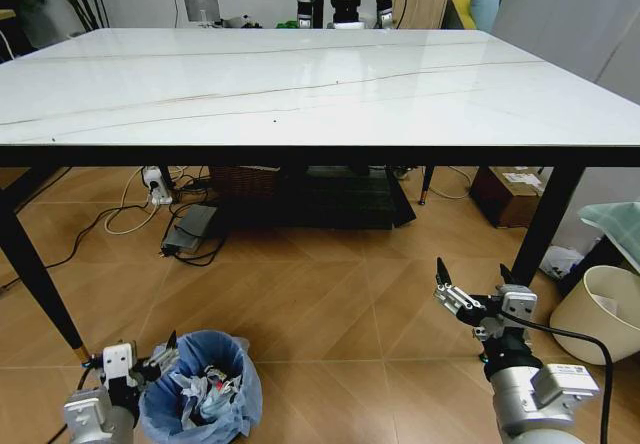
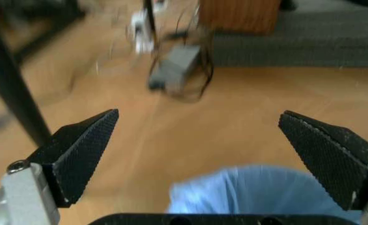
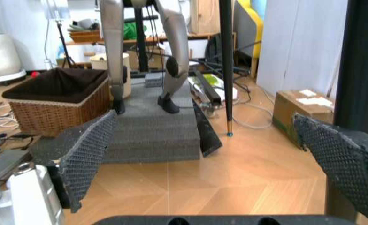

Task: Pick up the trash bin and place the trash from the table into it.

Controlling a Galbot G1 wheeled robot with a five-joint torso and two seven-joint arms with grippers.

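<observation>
The trash bin (image 1: 200,389), a small round bin with a crinkly light-blue bag, stands on the wooden floor in front of the table (image 1: 300,94). Crumpled trash (image 1: 208,384) lies inside it. My left gripper (image 1: 140,356) hangs low at the bin's left side, close to the rim. In the left wrist view the left gripper (image 2: 199,114) is open, with the blue bag (image 2: 265,192) just below and between its fingers, not held. My right gripper (image 1: 472,272) is open above the floor to the right, holding nothing, and the right wrist view also shows this gripper (image 3: 204,116) open.
A beige wastebasket (image 1: 600,314) stands at the far right, by the black table leg (image 1: 545,224). Under the table are a wicker basket (image 3: 56,101), a grey mat (image 3: 152,131), a cardboard box (image 1: 510,194) and a power strip with cables (image 1: 160,189). Another table leg (image 1: 35,274) stands near my left arm.
</observation>
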